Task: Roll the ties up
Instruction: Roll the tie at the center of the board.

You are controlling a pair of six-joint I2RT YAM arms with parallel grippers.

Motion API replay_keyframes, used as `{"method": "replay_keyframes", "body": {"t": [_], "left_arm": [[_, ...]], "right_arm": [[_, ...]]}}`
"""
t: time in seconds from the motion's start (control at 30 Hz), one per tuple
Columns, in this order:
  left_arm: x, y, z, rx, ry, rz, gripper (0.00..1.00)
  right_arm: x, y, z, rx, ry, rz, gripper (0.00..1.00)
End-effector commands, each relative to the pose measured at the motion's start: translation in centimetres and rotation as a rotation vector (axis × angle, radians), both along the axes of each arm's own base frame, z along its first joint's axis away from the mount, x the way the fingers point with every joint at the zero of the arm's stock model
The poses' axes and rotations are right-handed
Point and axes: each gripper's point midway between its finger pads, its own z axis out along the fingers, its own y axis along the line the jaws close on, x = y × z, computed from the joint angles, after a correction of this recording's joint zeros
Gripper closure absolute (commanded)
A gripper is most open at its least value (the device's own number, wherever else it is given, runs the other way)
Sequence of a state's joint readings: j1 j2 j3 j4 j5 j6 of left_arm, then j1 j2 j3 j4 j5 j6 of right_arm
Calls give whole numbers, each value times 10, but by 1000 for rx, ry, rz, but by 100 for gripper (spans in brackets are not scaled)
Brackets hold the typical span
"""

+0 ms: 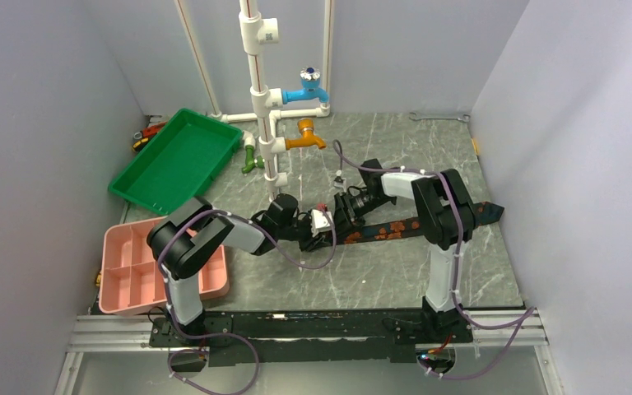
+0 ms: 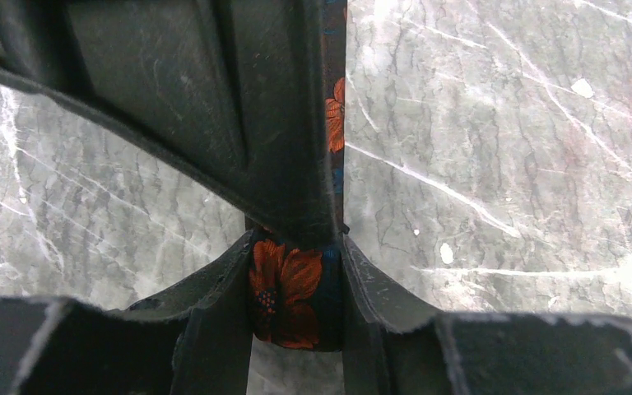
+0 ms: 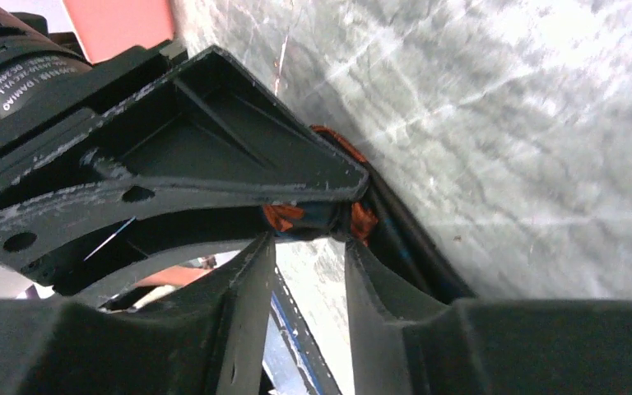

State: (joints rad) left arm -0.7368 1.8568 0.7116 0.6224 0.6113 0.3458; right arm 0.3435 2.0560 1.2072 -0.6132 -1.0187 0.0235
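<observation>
The black tie [image 1: 387, 230] with orange-red flowers lies flat across the grey marble table, its wide end at the right. Both grippers meet at its left end. My left gripper [image 1: 327, 229] is shut on the tie; in the left wrist view the flowered fabric [image 2: 292, 288] fills the space between its jaws [image 2: 298, 247]. My right gripper [image 1: 344, 214] faces it from the right. In the right wrist view its jaws [image 3: 309, 240] stand apart with bare table showing between them, and the tie [image 3: 360, 220] sits just past their tips, under the left gripper's finger [image 3: 214, 140].
A green tray [image 1: 177, 160] stands at the back left and a pink compartment tray [image 1: 132, 267] at the near left. White pipes with a blue tap [image 1: 306, 86] and an orange tap [image 1: 306, 136] rise at the back. A wrench [image 1: 440, 118] lies back right. Walls close three sides.
</observation>
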Motion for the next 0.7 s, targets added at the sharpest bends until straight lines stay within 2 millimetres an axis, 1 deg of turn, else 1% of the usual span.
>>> {"method": "replay_keyframes", "body": {"t": [0.0,0.1,0.17,0.3,0.4,0.6,0.67], "left_arm": [[-33,40,-58,233,201,53,78],[-34,40,-60,245,209,52,79],[-35,40,-61,251,211,52,79],[-37,39,-62,264,217,44,78],[-38,39,-62,265,216,37,77],[-39,41,-63,273,217,39,77],[-38,41,-63,275,220,44,77]], "right_arm": [[1,1,9,-23,-51,-50,59],[-7,6,8,-26,-28,-53,58],[-7,10,5,-34,-35,-57,57],[6,21,5,-30,-53,-80,57],[14,23,6,-29,-57,-88,58],[12,22,18,-12,-77,-93,58],[11,22,20,-6,-73,-100,58]]}}
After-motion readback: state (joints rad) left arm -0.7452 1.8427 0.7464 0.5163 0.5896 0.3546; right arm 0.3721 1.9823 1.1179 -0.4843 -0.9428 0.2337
